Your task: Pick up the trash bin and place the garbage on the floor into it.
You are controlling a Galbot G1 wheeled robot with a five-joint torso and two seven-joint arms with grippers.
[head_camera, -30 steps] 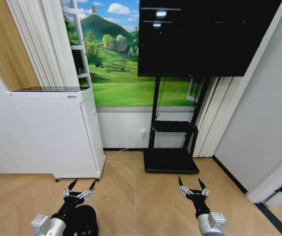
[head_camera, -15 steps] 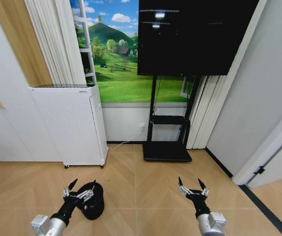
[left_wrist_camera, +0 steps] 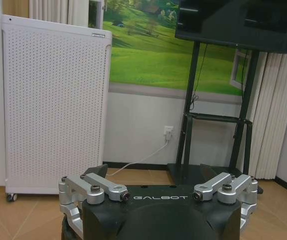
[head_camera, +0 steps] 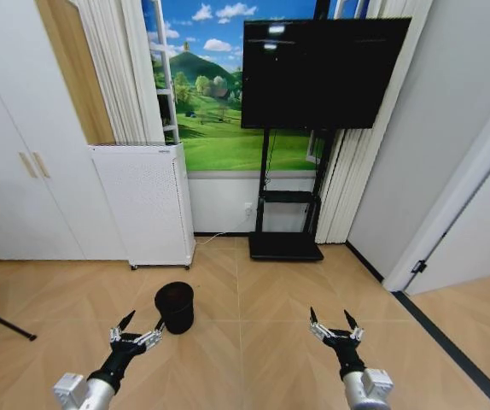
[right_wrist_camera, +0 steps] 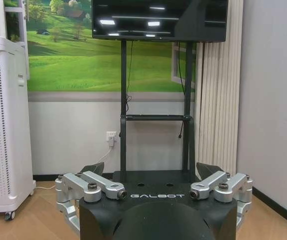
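**Both grippers held low and spread, trash bin standing on the floor ahead**

The left gripper [head_camera: 138, 327] has its fingers [head_camera: 125, 320] spread wide with nothing between them, the dark tips pointing forward over the wooden floor [head_camera: 253, 290]. From the left wrist view the same gripper [left_wrist_camera: 158, 175] shows its silver finger links splayed to both sides of the black body. The right gripper [head_camera: 330, 320] is in the same pose, fingers [head_camera: 313, 317] fanned apart and holding nothing; the right wrist view shows it [right_wrist_camera: 152, 170] with links angled outward in the same way. Both arms reach up from the lower edge of the head view, left arm on the left, right arm on the right, well apart from each other.

The trash bin [head_camera: 175, 307], a small round black wastebasket, stands upright on the floor just ahead of the left gripper and slightly toward the robot's right of it. It is near the left fingertips but not touching them.

Farther back, a white perforated air purifier [head_camera: 142, 205] on small wheels stands against the wall, behind the bin. To its right a black television [head_camera: 322, 73] is mounted on a black floor stand [head_camera: 286, 218], with a green landscape mural [head_camera: 215, 111] on the wall behind. White cupboard doors [head_camera: 14, 162] run along the left side and pleated curtains [head_camera: 352, 179] hang beside the stand.
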